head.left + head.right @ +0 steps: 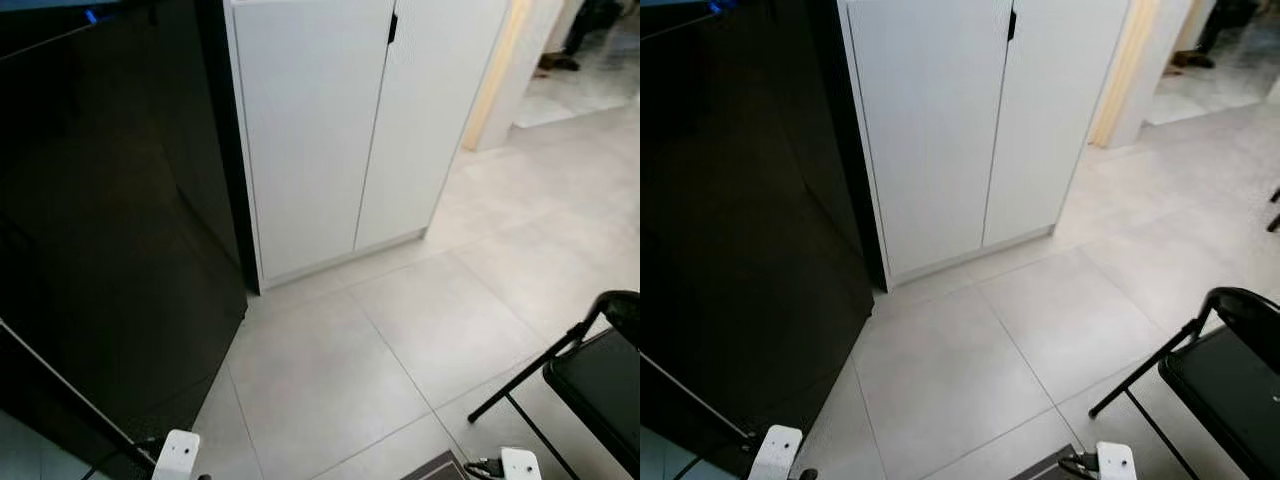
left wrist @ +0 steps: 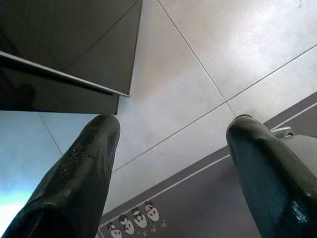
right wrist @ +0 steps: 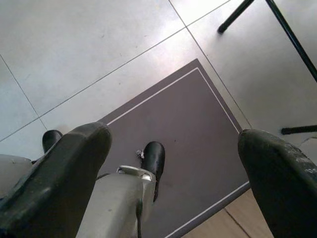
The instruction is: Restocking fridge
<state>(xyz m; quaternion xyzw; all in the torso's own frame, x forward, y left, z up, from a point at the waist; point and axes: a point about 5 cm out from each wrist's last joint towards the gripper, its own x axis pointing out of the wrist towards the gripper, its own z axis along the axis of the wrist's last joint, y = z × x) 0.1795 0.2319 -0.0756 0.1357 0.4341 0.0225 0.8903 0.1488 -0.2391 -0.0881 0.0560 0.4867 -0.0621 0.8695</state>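
A tall glossy black fridge (image 1: 110,230) stands open on my left, its door face running down to the floor. Both arms hang low at my sides. My left gripper (image 2: 171,148) is open, its two black fingers (image 2: 84,168) spread wide over grey floor tiles, with nothing between them. My right gripper (image 3: 173,163) is open too, hanging above a dark grey mat (image 3: 193,129) and my own foot (image 3: 153,158). Nothing is held.
A white two-door cabinet (image 1: 350,120) stands just right of the fridge. A black folding chair (image 1: 600,380) sits at the lower right. Light grey tiled floor (image 1: 350,350) stretches ahead, and a doorway (image 1: 570,60) opens at the far right with a person's legs beyond.
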